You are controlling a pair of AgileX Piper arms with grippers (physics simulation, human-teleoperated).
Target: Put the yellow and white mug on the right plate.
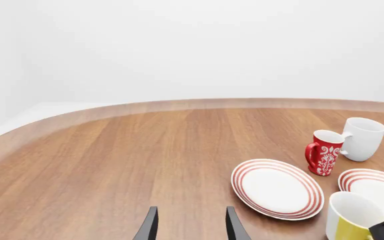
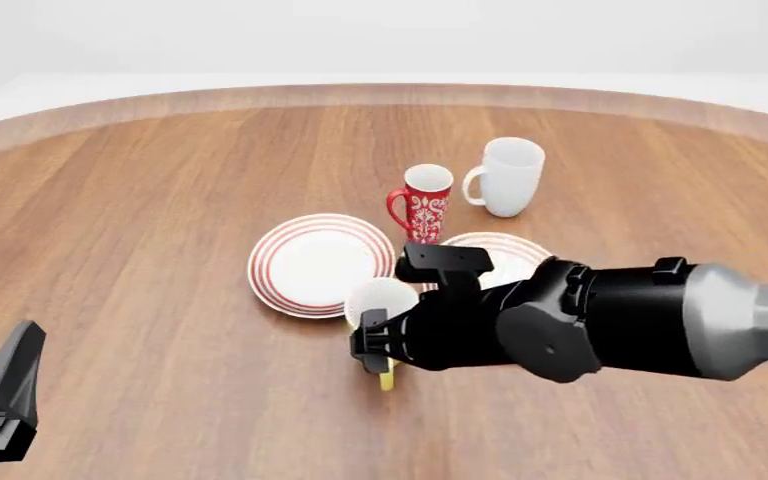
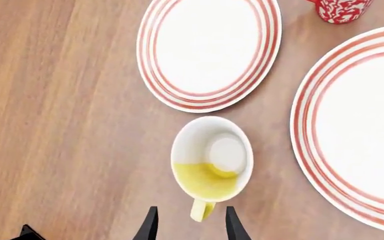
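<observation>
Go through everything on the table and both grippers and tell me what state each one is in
Yellow mug: upright, on the table, not gripped.
Red mug: upright, empty.
White mug: upright.
Left plate: flat, bare.
Right plate: flat, bare.
Right gripper: open, astride the yellow mug's handle.
Left gripper: open, holding nothing.

Yellow and white mug (image 3: 211, 162) — white upper part, yellow lower part and handle. Right plate (image 3: 359, 125) — white, thin red concentric rim rings; left plate (image 3: 209, 50) same pattern. Red mug (image 2: 424, 203): white ornamental print, white interior. Tall mug (image 2: 507, 177): plain white. Table (image 2: 157, 200): brown wood grain. Right arm: black, grey.
</observation>
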